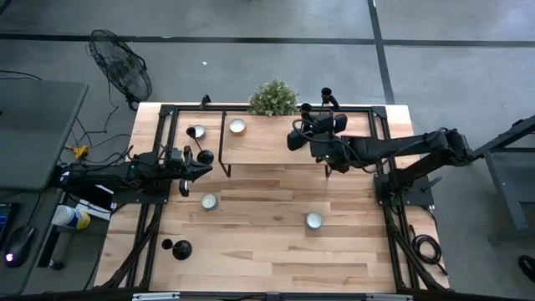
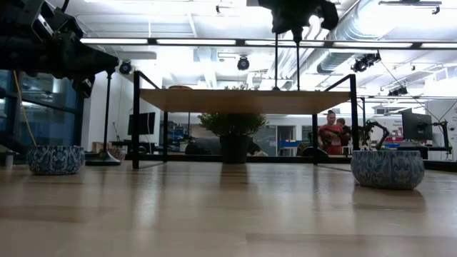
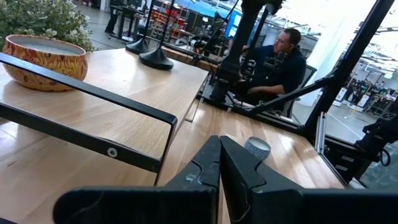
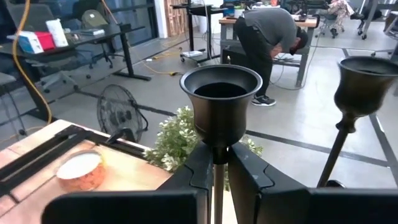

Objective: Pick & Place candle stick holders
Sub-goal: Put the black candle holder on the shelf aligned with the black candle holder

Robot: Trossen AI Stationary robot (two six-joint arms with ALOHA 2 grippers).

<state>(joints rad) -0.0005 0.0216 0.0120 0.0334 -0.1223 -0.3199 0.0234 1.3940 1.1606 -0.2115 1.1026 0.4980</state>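
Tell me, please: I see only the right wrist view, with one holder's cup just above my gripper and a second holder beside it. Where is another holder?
Observer: One candle stick holder is on the table, near the corner on the left arm's side, away from the shelf. I cannot tell if it stands or lies.
Operator: What does the left arm do?
Observer: The left gripper is shut and empty, by the shelf's left end.
Operator: Is something on the open table?
Observer: Yes, one small candle towards the left arm and a second candle towards the right arm.
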